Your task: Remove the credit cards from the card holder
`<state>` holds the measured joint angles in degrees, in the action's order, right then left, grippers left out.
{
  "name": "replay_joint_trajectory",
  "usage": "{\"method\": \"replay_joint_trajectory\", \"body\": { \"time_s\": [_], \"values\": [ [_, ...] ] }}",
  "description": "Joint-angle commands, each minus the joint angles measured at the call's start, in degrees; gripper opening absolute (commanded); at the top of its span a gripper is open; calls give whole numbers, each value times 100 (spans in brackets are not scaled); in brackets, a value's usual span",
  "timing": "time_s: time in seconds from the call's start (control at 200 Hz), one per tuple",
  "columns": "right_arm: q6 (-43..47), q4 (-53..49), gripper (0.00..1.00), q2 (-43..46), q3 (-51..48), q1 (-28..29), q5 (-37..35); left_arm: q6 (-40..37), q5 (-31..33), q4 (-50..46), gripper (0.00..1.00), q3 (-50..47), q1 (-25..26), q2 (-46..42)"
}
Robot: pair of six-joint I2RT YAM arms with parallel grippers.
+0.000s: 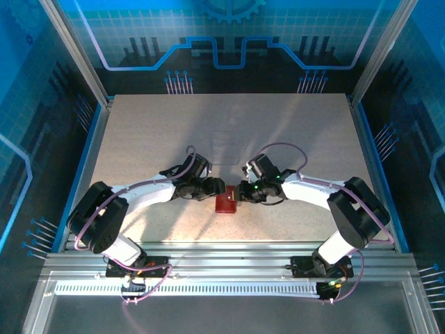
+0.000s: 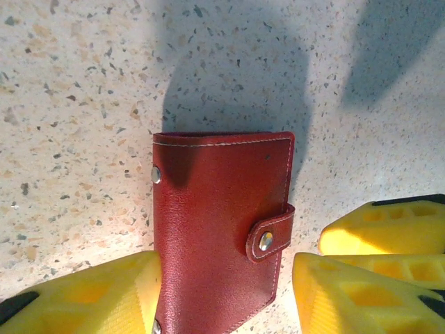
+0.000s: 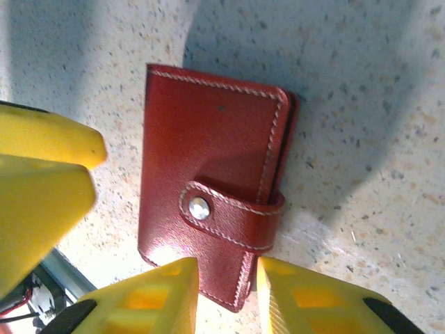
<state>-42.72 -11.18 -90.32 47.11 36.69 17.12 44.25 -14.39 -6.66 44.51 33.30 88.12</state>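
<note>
Resting shut on a speckled table (image 1: 174, 125) ringed by blue walls (image 1: 42, 83), the wallet (image 1: 224, 203) meets left gripper (image 2: 224, 259) and right gripper (image 3: 227, 264), both parted.

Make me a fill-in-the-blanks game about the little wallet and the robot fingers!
The card holder is dark ___. Its strap is snapped down, so it is ___, not open. It lies flat on the speckled ___. The left arm's fingers are coloured ___.
Missing words: red, closed, table, yellow.
</note>
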Motion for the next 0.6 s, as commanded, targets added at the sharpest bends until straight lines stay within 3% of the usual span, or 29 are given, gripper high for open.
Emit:
{"method": "replay_joint_trajectory", "body": {
  "time_s": [0.0,0.185,0.59],
  "values": [
    [125,-545,27,-160,376,77,-260,433,-582,712,44,-294,-121,30],
    [124,-1029,27,-439,933,241,-565,534,-702,986,29,-524,-209,52],
    [442,-2244,27,-1117,2046,774,-1587,889,-1163,1905,11,-1095,-462,296]
  ]
}}
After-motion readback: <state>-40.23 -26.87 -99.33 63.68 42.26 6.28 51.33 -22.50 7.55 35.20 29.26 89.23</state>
